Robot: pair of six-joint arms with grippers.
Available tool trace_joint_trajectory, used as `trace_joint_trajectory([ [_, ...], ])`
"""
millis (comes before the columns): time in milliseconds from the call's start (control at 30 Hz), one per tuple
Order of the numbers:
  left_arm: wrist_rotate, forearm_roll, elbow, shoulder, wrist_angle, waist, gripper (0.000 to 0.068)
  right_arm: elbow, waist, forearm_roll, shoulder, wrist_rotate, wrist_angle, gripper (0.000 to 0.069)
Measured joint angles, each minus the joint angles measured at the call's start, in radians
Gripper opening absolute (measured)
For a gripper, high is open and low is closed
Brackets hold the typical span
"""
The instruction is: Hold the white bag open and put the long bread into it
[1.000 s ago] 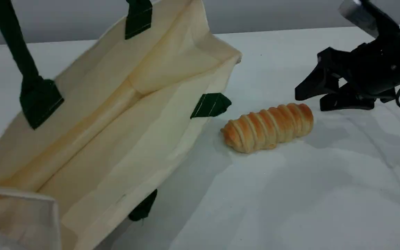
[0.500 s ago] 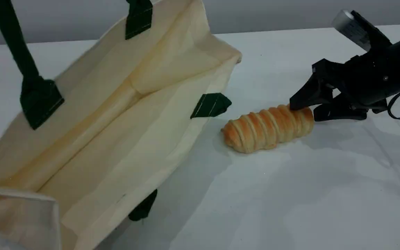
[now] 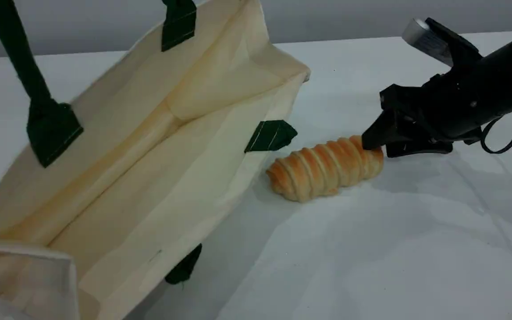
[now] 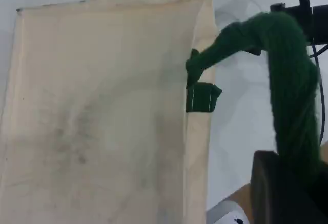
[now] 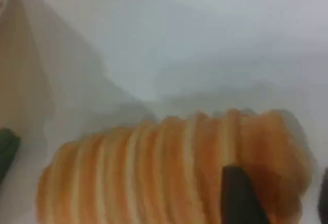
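The white bag (image 3: pixel 158 146) lies on its side on the left with its mouth gaping toward the camera; the left wrist view shows its flat cream panel (image 4: pixel 102 111). My left gripper (image 4: pixel 287 193) is shut on the bag's dark green rope handle (image 4: pixel 287 80), which runs taut up out of the scene view (image 3: pixel 16 53). The long bread (image 3: pixel 322 169), golden with pale ridges, rests on the table just right of the bag's mouth. My right gripper (image 3: pixel 378 149) has its jaws around the bread's right end (image 5: pixel 154 172), one fingertip (image 5: pixel 241 198) pressing on the crust.
A green fabric tab (image 3: pixel 270 134) on the bag's lower rim lies close to the bread's left end. The white table (image 3: pixel 394 249) stretches in front of and to the right of the bread. The right arm's cable (image 3: pixel 505 133) loops behind it.
My right gripper came down and left onto the bread's right end and narrowed its jaws. The bread slid a little left toward the bag. The bag and left grip stayed put.
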Motion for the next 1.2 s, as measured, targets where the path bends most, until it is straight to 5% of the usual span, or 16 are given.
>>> trace_joint_trajectory([
  [433, -0.001, 0.0, 0.0, 0.0, 0.0, 0.0, 0.0089, 0.0, -0.001, 0.0, 0.0, 0.0, -0.008, 0.0017],
  [933, -0.001, 0.01, 0.0, 0.0, -0.004, 0.0, 0.0089, -0.003, -0.004, -0.001, -0.003, 0.0, 0.005, 0.0013],
  [1200, -0.001, 0.012, 0.0, 0.0, -0.003, 0.0, 0.0089, -0.003, -0.099, 0.0, -0.003, 0.0, -0.015, 0.0013],
])
